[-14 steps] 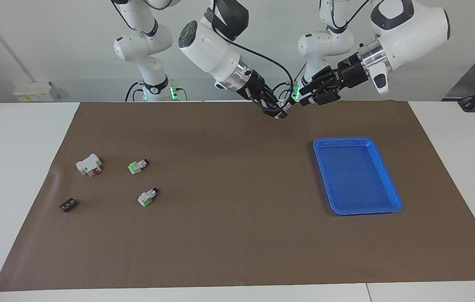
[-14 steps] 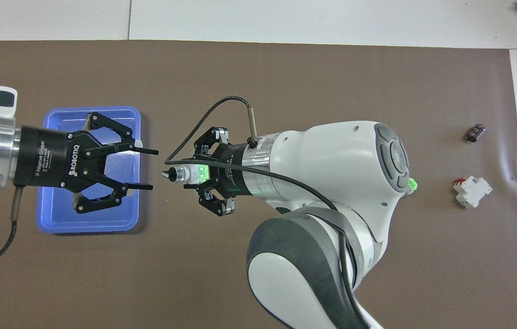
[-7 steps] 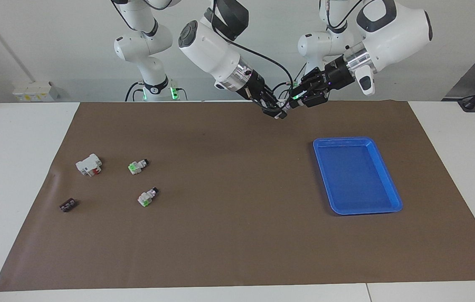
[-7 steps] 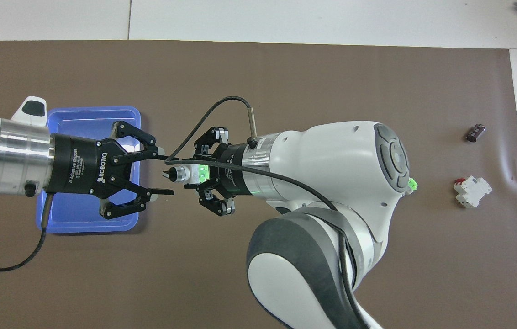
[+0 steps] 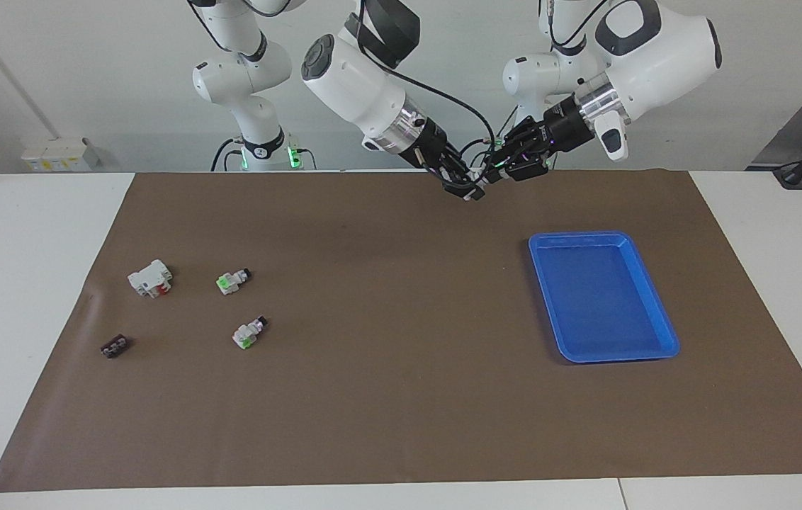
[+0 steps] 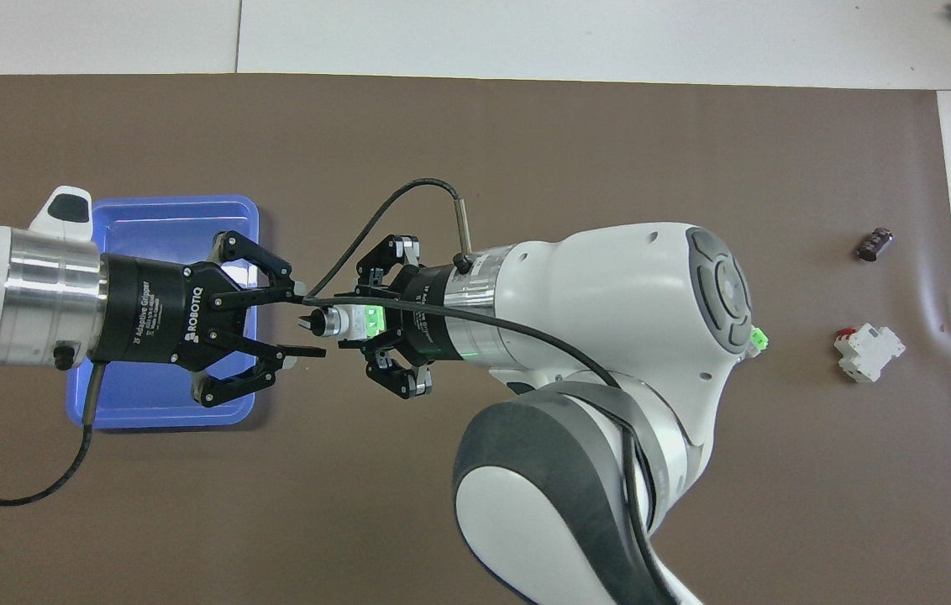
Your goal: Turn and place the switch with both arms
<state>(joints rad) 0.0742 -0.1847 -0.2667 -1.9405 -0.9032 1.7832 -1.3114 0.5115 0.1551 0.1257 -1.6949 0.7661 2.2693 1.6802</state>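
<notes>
My right gripper [image 6: 355, 322] [image 5: 470, 187] hangs above the brown mat near the robots, shut on a white switch [image 6: 341, 321] [image 5: 477, 184]. Its green part lies between the fingers and its black round cap points at the left gripper. My left gripper [image 6: 304, 323] [image 5: 492, 173] comes in slanting down from the blue tray's end. It is open, with one fingertip on each side of the cap and a gap to it on both sides. Two more switches [image 5: 233, 281] [image 5: 251, 331] lie on the mat toward the right arm's end.
A blue tray [image 5: 578, 237] [image 6: 165, 206] lies on the mat toward the left arm's end, partly under the left gripper in the overhead view. A white block with a red part [image 5: 151, 278] [image 6: 868, 353] and a small dark block [image 5: 115, 346] [image 6: 874, 244] lie beside the loose switches.
The left gripper has moved in toward the right gripper. Its fingers now straddle the switch's cap and have narrowed. The right gripper and the switch have stayed still.
</notes>
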